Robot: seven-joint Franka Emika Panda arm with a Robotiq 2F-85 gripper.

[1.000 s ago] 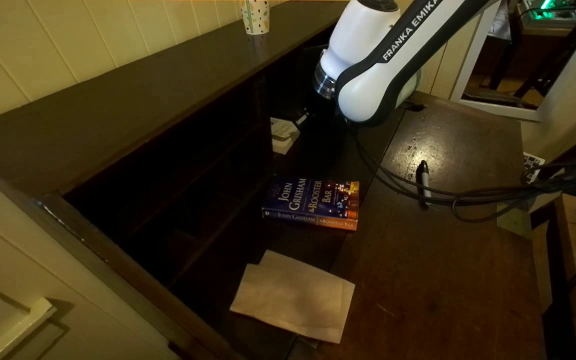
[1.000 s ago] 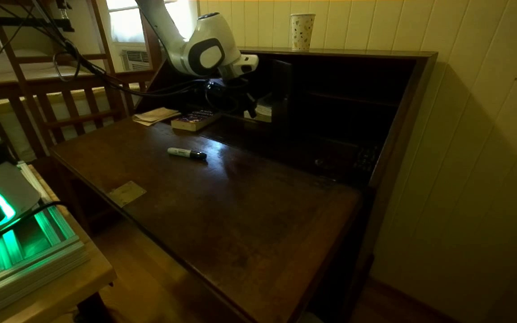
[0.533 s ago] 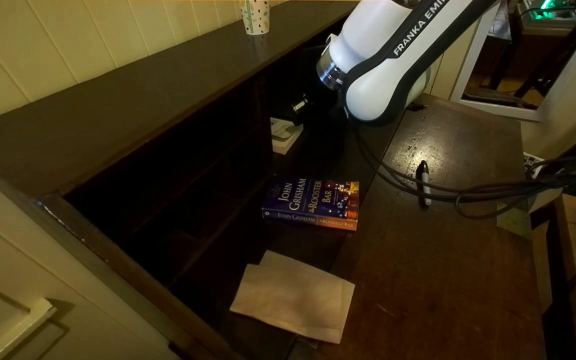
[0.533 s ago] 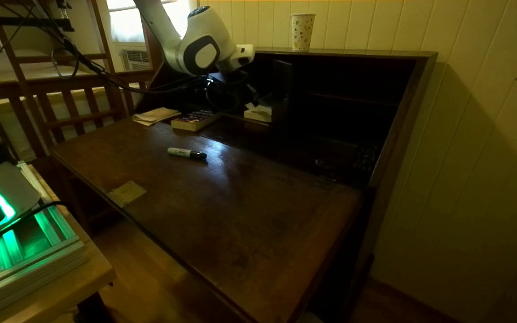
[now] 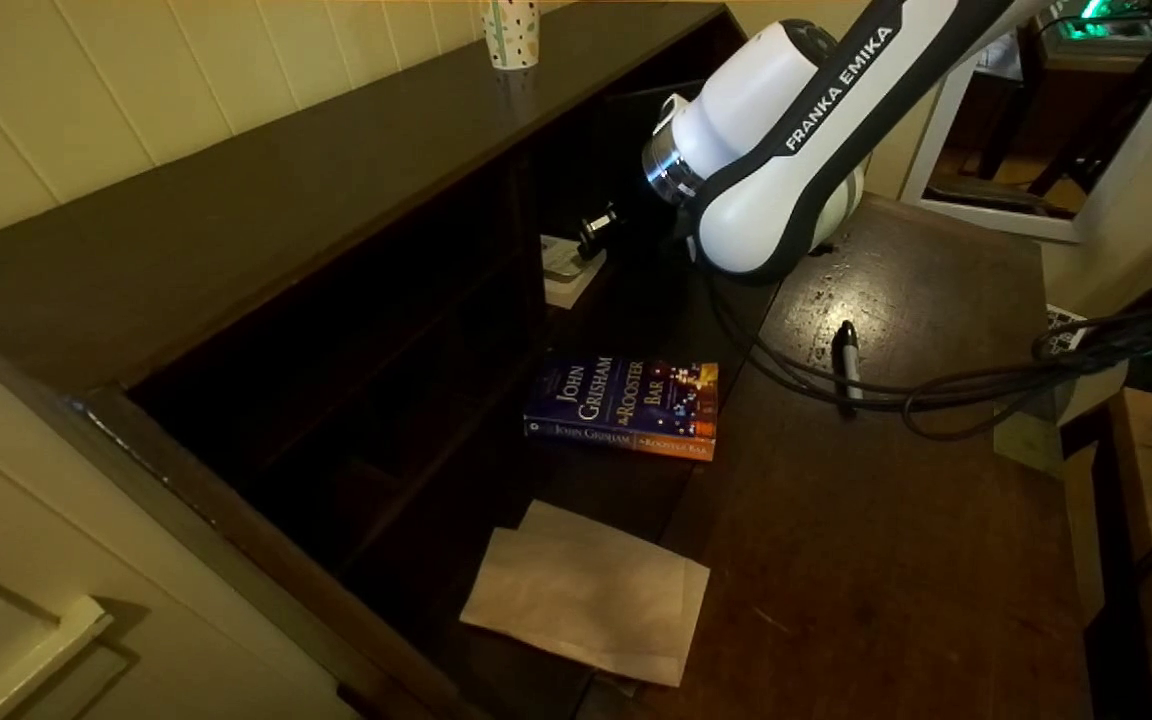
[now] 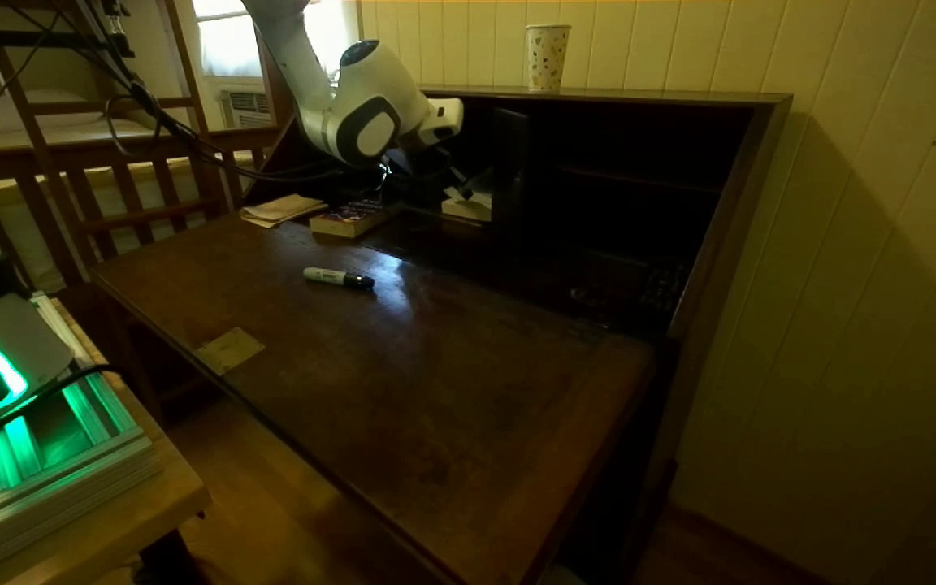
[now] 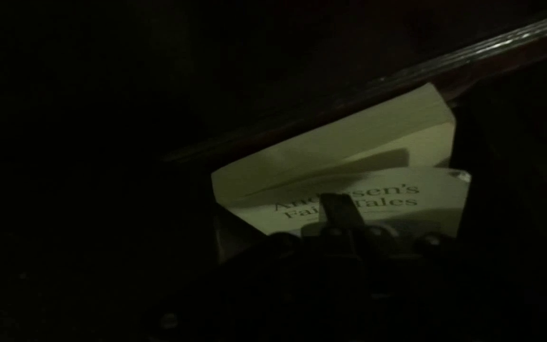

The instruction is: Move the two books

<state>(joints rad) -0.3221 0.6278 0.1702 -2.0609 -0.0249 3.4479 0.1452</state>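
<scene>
The wrist view is dark; the base of the fingers (image 7: 342, 211) merges with the background. The fingers are closed together in front of the pale book (image 7: 335, 147), masking part of its title; contact with the cover cannot be determined. In an exterior view, a dark upright panel (image 5: 526, 210) cuts off the left side of this book, at upper centre.

Of the 2 books, the pale book shows a thick page block; its cover, printed "Andersen's Fairy Tales", stands apart from the pages. The dark blue book (image 5: 626, 405), orange-yellow at its right end, lies flat at frame centre.

In an exterior view, the surface (image 6: 403, 390) is dark, worn wood. It carries a marker (image 6: 339, 278) at centre left and tan paper (image 6: 283, 210) at upper left. A pale panelled wall (image 6: 858, 284) fills the right side.
</scene>
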